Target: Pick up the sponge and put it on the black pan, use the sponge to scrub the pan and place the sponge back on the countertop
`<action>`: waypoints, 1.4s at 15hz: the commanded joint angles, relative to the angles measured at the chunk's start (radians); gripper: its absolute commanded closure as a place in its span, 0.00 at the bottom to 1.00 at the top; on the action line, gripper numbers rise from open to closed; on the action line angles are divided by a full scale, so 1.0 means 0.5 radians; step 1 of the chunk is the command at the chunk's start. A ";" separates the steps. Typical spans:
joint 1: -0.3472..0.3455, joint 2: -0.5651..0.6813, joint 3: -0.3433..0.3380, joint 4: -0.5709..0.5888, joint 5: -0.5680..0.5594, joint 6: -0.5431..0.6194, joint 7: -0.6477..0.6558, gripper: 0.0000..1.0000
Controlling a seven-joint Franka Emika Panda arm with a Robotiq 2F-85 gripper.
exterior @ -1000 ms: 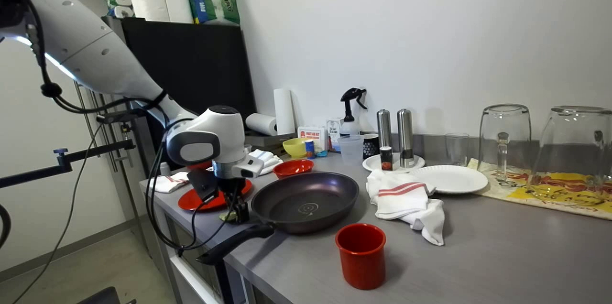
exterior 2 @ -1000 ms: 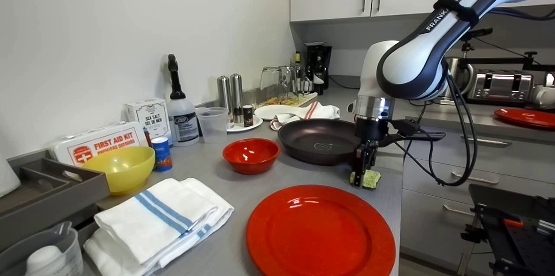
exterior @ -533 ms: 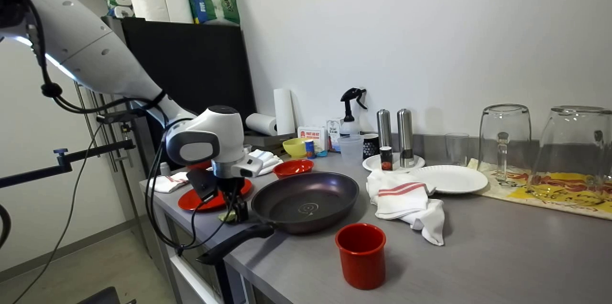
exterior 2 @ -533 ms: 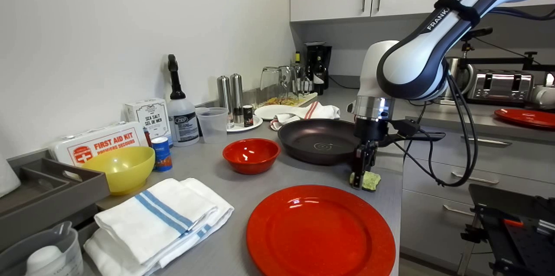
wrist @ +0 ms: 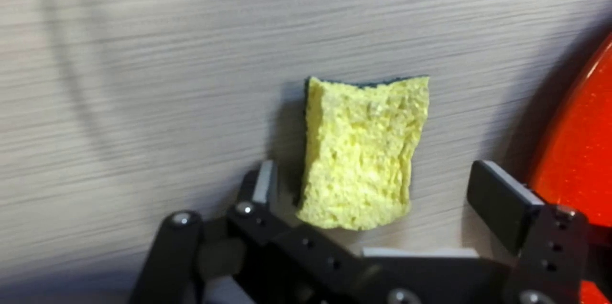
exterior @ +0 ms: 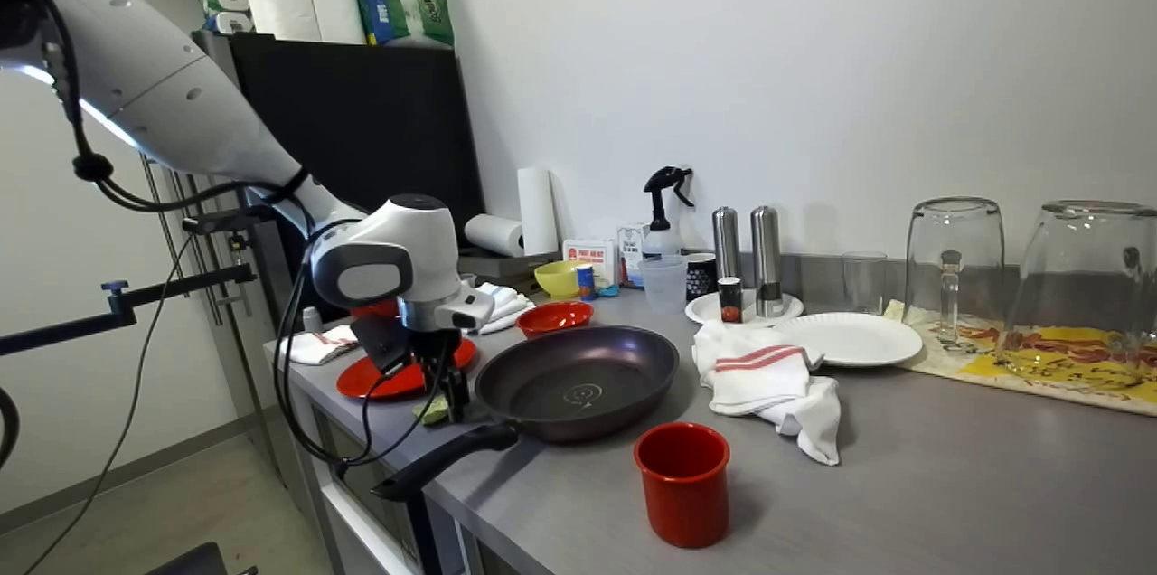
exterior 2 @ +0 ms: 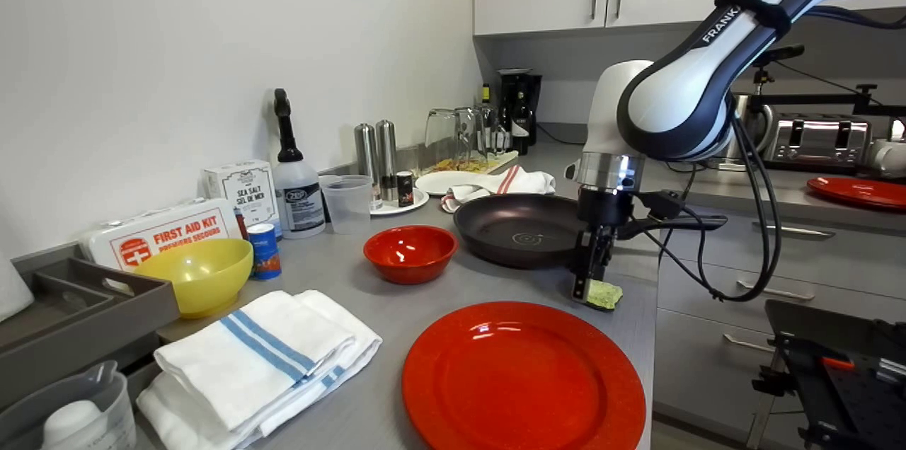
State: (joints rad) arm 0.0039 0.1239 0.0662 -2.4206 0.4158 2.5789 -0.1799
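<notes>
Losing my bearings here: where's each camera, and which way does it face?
Wrist view: above the sponge, looking down; the tool shows.
In an exterior view: near the red cup, facing the wall; arm and tool show.
In an exterior view: near the red plate, looking along the counter; arm and tool show.
In both exterior views: sponge, pan, arm, tool.

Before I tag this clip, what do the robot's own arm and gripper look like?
The rounded, glossy white arm has dark grey trim, white lettering reading FRANKA and MIKA, a black strap, a silver metal collar and looping black cables. The black, jointed gripper has two blocky fingers with pale grey strips and round silver screws.
</notes>
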 commanded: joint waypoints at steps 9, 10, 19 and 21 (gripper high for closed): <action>0.011 -0.322 -0.055 -0.047 -0.513 0.010 0.297 0.00; -0.002 -0.331 -0.071 -0.041 -0.608 0.043 0.356 0.00; -0.177 -0.270 -0.238 0.092 -1.151 0.116 0.971 0.00; -0.188 -0.258 -0.250 0.115 -1.173 0.111 1.055 0.00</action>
State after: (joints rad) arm -0.0866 -0.0243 -0.0525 -2.3910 -0.1295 2.6304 0.2585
